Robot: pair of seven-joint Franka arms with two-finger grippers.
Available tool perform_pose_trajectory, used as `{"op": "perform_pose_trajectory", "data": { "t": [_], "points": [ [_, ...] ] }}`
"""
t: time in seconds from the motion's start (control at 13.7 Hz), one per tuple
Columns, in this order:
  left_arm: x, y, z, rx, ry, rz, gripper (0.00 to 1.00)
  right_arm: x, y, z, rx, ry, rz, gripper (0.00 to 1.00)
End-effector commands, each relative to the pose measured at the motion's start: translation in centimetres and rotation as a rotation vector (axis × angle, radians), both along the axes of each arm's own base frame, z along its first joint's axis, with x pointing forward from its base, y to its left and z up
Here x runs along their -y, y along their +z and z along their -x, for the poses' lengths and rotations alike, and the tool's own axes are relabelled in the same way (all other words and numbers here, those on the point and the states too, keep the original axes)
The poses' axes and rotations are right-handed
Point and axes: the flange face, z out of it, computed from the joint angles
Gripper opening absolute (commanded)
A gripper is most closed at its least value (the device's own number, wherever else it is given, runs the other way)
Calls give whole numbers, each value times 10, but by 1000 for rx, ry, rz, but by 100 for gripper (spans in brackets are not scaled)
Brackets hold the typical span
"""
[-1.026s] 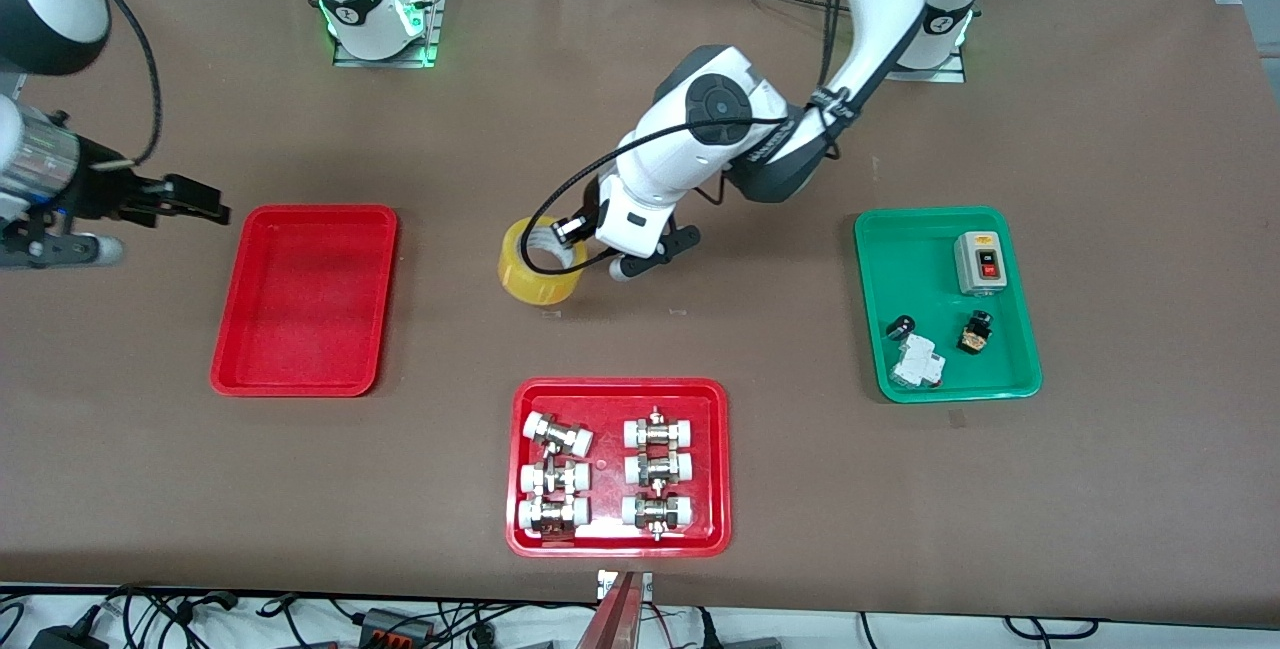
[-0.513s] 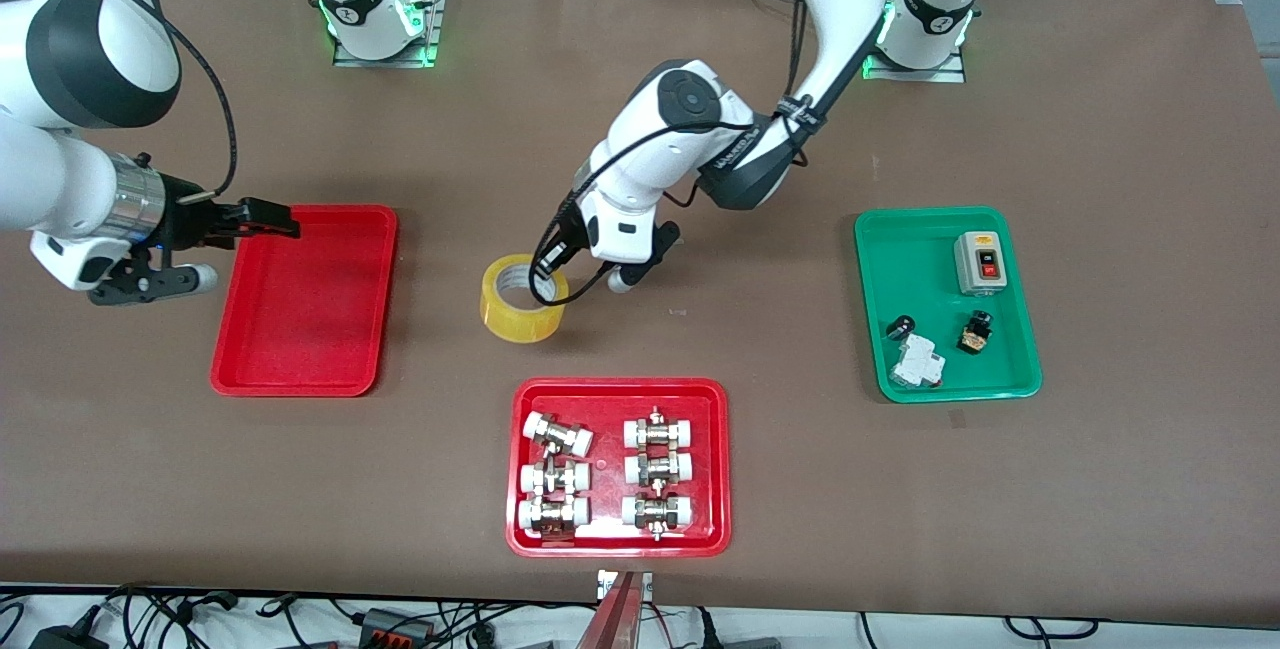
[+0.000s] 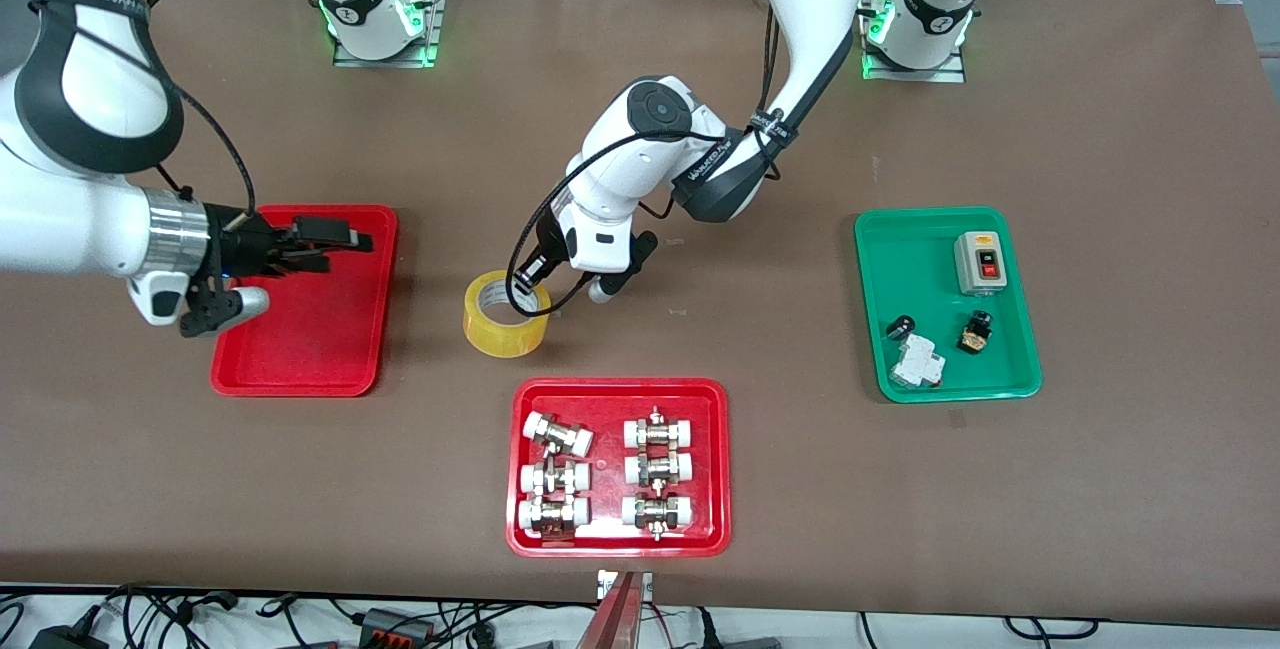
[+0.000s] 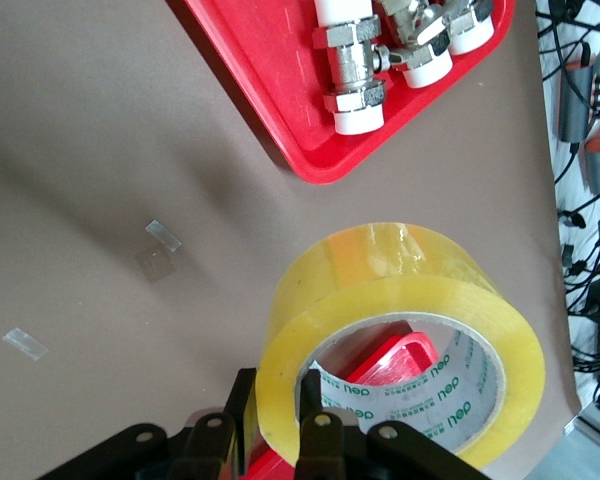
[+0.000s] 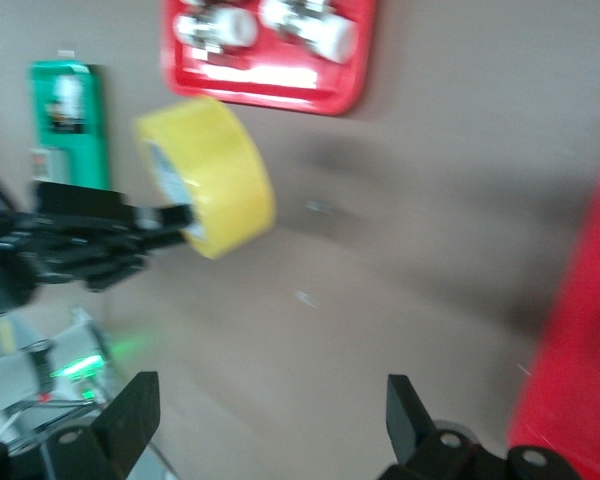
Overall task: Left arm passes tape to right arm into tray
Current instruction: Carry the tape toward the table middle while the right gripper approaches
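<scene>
One roll of yellow tape [image 3: 506, 314] hangs over bare table between the plain red tray [image 3: 305, 369] and the red tray of fittings [image 3: 618, 539], clamped by its wall in the left gripper [image 3: 530, 281], one finger inside the ring and one outside. The right gripper [image 3: 335, 238] is over the plain red tray's edge, its fingers [image 5: 130, 410] spread wide apart with nothing between them. A green tray [image 3: 880, 279] with small electrical parts sits toward the left arm's end.
</scene>
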Motion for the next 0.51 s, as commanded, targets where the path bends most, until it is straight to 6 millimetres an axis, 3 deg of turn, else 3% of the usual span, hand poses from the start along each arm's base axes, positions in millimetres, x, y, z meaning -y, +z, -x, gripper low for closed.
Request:
{"op": "perform_pose_trajectory", "data": {
  "t": [0.0, 0.29, 0.44],
  "points": [
    [14, 3, 5, 40, -123, 61, 0, -9, -3, -30, 75, 43, -141, 100],
    [15, 5, 6, 44, -199, 129, 0, -20, -47, -48, 148, 87, -377, 100],
    [13, 7, 3, 59, -216, 137, 0, -21, -70, -50, 177, 132, -404, 100]
  ]
}}
